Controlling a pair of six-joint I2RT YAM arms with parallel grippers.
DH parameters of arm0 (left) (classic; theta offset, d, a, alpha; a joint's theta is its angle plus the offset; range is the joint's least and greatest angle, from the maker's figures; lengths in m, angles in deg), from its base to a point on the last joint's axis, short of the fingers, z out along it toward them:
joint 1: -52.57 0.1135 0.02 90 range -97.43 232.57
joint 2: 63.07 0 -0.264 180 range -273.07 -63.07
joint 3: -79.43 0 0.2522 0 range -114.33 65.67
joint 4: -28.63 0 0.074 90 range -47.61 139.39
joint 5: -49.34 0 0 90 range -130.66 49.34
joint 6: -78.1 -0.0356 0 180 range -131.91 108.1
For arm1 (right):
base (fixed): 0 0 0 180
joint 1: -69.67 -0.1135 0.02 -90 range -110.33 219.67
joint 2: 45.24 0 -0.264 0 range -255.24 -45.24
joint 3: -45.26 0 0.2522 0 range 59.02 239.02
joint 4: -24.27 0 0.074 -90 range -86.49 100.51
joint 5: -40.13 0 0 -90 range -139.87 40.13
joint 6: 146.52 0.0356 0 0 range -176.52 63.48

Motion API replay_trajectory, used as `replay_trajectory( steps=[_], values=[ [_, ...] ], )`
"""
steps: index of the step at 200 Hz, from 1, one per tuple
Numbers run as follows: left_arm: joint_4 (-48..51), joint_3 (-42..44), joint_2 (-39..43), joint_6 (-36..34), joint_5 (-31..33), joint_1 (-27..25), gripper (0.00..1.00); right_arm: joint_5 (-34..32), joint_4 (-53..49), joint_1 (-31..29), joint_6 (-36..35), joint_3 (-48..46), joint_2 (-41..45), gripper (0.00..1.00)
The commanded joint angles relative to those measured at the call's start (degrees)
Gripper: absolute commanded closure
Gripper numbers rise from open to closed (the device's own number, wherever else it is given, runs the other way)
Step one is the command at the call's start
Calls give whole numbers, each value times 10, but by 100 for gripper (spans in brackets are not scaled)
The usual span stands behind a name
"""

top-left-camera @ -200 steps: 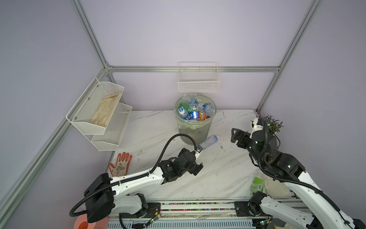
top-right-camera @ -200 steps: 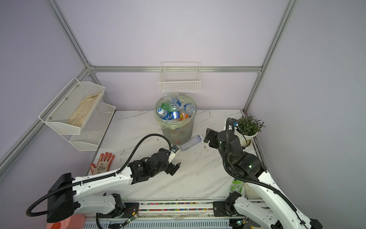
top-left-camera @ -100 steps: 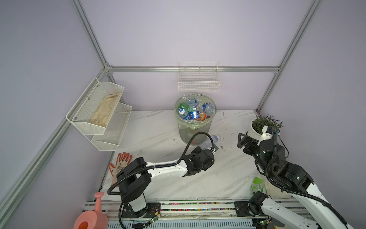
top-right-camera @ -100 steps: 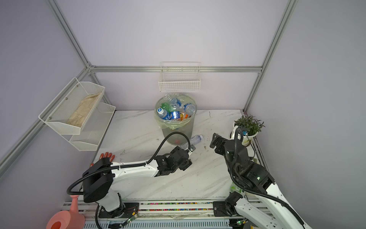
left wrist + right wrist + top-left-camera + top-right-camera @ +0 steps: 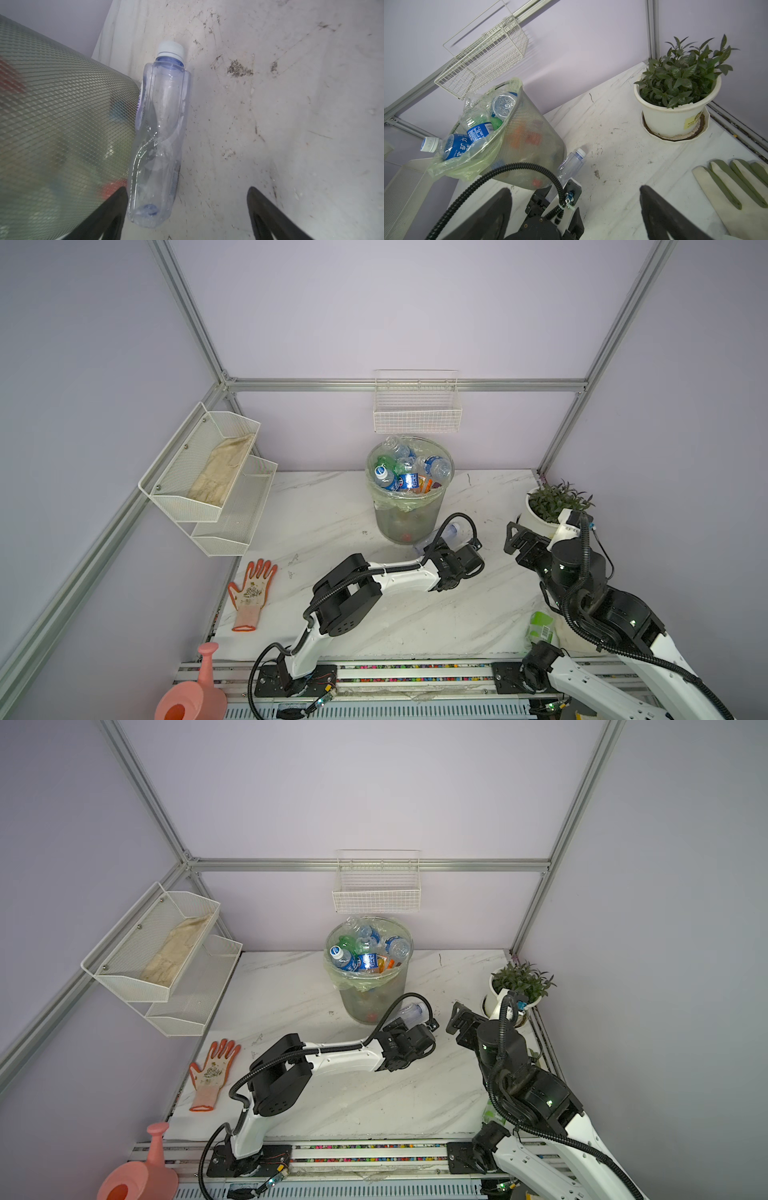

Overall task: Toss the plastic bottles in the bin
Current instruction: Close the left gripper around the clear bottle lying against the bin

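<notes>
Seen from above, a white marbled bench (image 5: 328,510) filled the middle of the frame, walled in by pale lilac panels. At the upper centre of the bench stood the bin (image 5: 409,518), a round grey mesh basket lined with a pale green bag. It was heaped to the rim with plastic bottles (image 5: 405,475), several with blue labels. One more clear bottle (image 5: 449,530) with a white cap lay on its side on the bench, just right of the bin's base. In both top views the black cable of the left arm (image 5: 399,572) partly hid it.

The left arm reached from the lower centre of the frame towards that bottle. In the left wrist view the left jaws stood wide apart and gripped nothing. The clear bottle (image 5: 160,133), crumpled, lay lengthwise between them, its base just beside one jaw and its side close to the bin's mesh wall (image 5: 62,108).

The right arm (image 5: 582,576) stood at the right of the frame, in front of a potted plant (image 5: 555,502). The right jaws were spread wide and empty — facing the bin.

At the lower left an orange glove (image 5: 251,593) lay flat on the bench, with a pink watering can (image 5: 191,695) below it in the corner. A two-tier white mesh shelf (image 5: 178,485) hung on the left wall. A white wire basket (image 5: 417,410) hung on the back wall directly above the bin.
</notes>
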Motion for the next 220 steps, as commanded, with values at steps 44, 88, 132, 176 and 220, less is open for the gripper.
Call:
replay_trajectory(
  steps=[44,88,132,176,220],
  values=[
    [70,-131,-46,-12,-36,44,12,-18,-11,1,10,-14,11,3],
    [86,-165,-76,-22,-47,57,12,-21,-10,1,14,-18,13,3],
    [91,-172,-78,-16,-87,73,14,-24,-11,1,16,-16,14,3],
    [110,-175,-82,-5,-131,79,25,-27,-10,1,19,-13,13,3],
    [125,-175,-92,8,-164,77,34,-26,-11,1,22,-13,11,3]
  ],
)
